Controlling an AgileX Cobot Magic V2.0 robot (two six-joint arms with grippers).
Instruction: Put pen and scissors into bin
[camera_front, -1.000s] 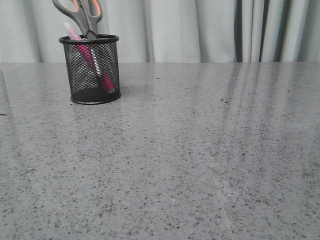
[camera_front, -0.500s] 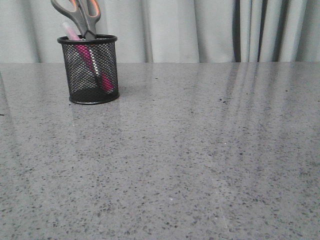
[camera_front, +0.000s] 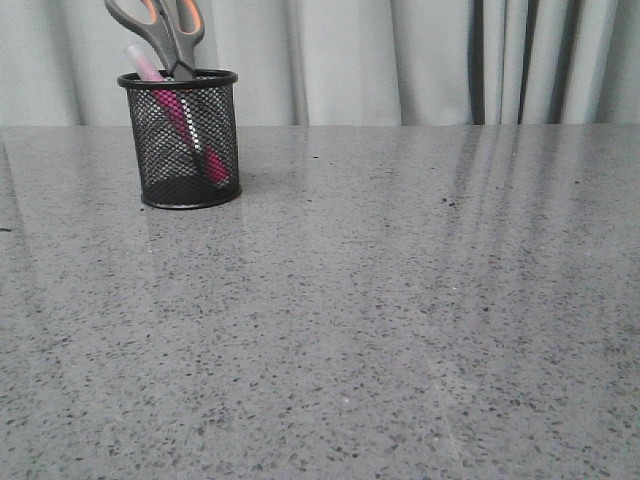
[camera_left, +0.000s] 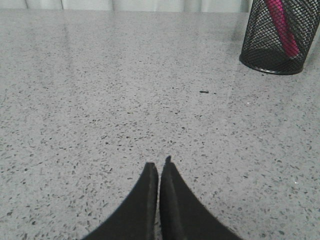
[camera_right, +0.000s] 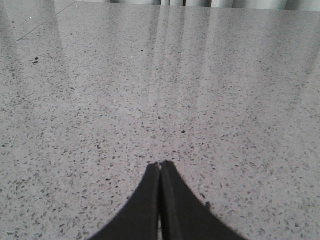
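Bin (camera_front: 182, 140) on bench (camera_front: 400, 300) — holds pen (camera_front: 185, 125) and scissors (camera_front: 160, 30), handles up; left pincer (camera_left: 159, 167) and right pincer (camera_right: 160, 166) — both closed, empty; no legible writing

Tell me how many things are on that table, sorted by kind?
Mesh cup: 1
Scissors: 1, standing in the cup
Pink pen: 1, also in the cup
Total: 3
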